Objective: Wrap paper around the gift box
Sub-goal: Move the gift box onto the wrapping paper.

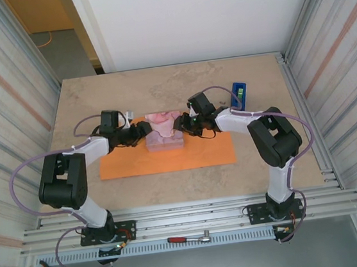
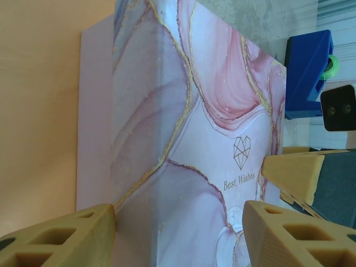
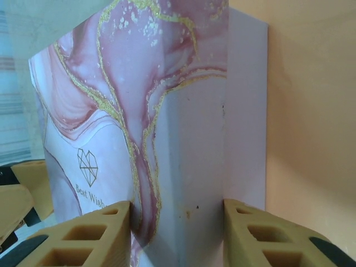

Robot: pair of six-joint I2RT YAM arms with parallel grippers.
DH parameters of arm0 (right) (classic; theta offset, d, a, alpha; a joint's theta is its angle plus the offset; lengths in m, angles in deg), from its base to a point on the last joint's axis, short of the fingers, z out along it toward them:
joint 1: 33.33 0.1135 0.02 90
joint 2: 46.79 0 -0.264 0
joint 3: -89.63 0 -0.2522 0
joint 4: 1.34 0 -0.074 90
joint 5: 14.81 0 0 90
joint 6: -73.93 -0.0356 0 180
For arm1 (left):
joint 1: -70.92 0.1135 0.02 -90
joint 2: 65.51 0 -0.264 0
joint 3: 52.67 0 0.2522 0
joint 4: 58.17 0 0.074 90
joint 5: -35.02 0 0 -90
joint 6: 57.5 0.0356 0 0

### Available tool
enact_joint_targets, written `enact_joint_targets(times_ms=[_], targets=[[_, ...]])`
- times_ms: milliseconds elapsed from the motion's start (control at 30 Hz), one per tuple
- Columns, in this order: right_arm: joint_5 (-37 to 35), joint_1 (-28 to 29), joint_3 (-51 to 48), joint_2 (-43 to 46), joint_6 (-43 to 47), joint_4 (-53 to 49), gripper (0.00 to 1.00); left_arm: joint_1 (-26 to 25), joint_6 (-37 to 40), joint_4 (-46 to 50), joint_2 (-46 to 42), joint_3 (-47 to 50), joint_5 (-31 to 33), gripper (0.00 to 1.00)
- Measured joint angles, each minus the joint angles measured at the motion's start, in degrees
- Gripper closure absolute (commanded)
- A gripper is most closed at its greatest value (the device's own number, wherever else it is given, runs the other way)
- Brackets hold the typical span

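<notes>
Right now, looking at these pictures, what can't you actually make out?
Whether the left gripper or right gripper truly pinches the gift box: fingers flank it in both wrist views, inner faces hidden; too small in the top view.
The paper beneath the box: covered by it, top view.
Part of the blue tape dispenser: behind the box's edge, left wrist view.

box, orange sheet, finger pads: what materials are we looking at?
gift box: likely printed card with a smooth finish. It is marbled pink with glinting gold veins and has crisp folded edges.
orange sheet: thin matte paper. It lies flat and shows no shine.
fingers: tan, with moulded hollow cells, so probably printed plastic or firm rubber. The look doesn't settle which.
</notes>
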Motion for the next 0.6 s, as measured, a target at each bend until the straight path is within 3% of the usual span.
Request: enact_joint_targets(times_ms=[600], targets=[[-3.2,-0.3,-6.9,7.3,-1.3,0.3,0.66,-3.8,0.0,1.1,-1.2,0.1,0.1,0.38]])
